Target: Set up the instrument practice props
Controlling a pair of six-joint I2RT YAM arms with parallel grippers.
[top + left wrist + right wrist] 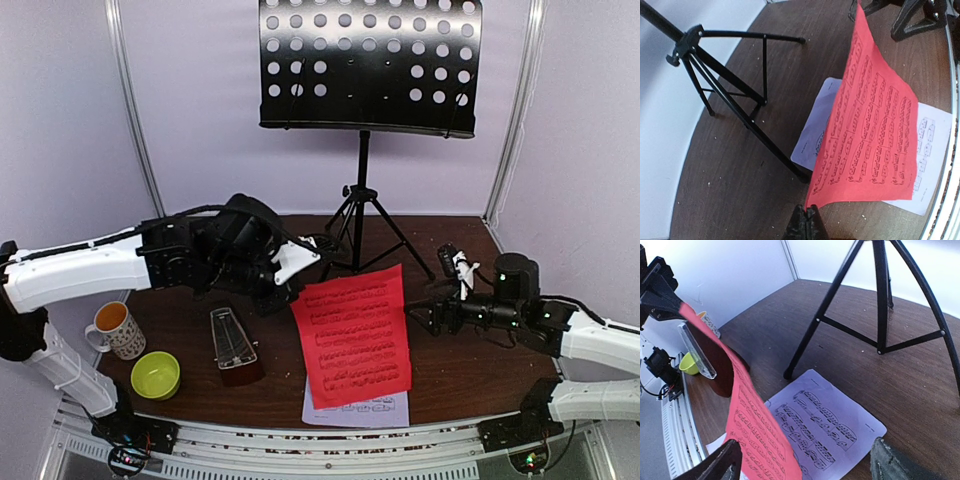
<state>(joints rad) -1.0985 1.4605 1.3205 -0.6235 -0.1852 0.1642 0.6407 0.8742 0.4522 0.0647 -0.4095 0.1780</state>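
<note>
**Red sheet lifted by one corner, left arm**

Red sheet (pixel 865 130): printed staves in black, one face visible, curved in a loose arch above the table (pixel 470 370). Left gripper (pixel 807 215) clenched on its corner. The sheet drapes over the white sheet (pixel 360 408), which lies flat at the near edge; whether the two touch is unclear.

Right gripper (pixel 425 315): fingers spread wide, grasping nothing, just beside the red sheet's right edge.

Metronome (pixel 235 348) upright left of the sheets. Music stand (pixel 365 65) behind, desk bare. Mug (pixel 118 330) and bowl (pixel 155 375) far left.
</note>
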